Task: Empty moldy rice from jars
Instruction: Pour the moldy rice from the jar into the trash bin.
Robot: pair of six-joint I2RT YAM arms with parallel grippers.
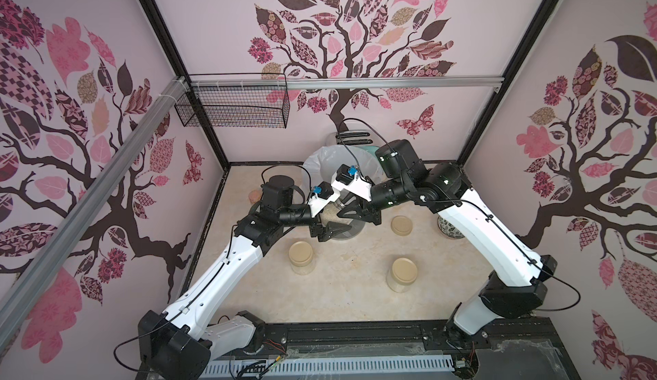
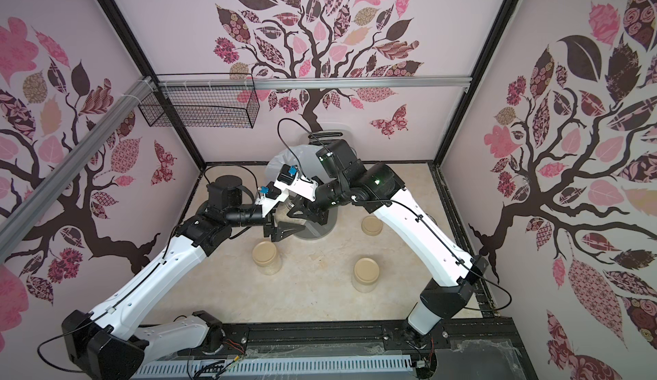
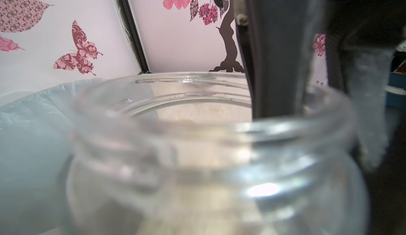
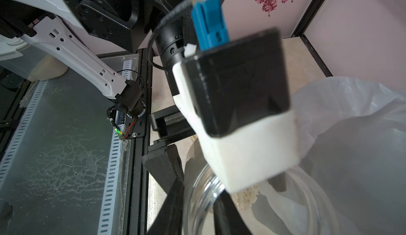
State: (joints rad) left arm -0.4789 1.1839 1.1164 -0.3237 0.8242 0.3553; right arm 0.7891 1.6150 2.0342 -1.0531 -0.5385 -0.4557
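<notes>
Nearest on the surface (image 1: 348, 300) stand two lidded jars, well apart: the left closed jar (image 1: 302, 256) and the right closed jar (image 1: 402, 274). Both are upright with beige lids on, and a pale mass shows through the glass. Farther back on the right a loose lid (image 1: 401, 225) lies flat. Near it a patterned bowl (image 1: 448, 231) sits partly hidden behind the right arm. At mid-surface the open jar (image 3: 197, 157) is held between both arms, tipped with its mouth toward the far side. The left tool (image 1: 332, 233) is closed around the jar's body. The right tool (image 1: 344, 214) pinches the rim, one finger inside the mouth and one outside against the glass. The rice (image 4: 246, 197) lies inside this jar. Just beyond it, the white bin liner (image 1: 318, 161) stands open.
</notes>
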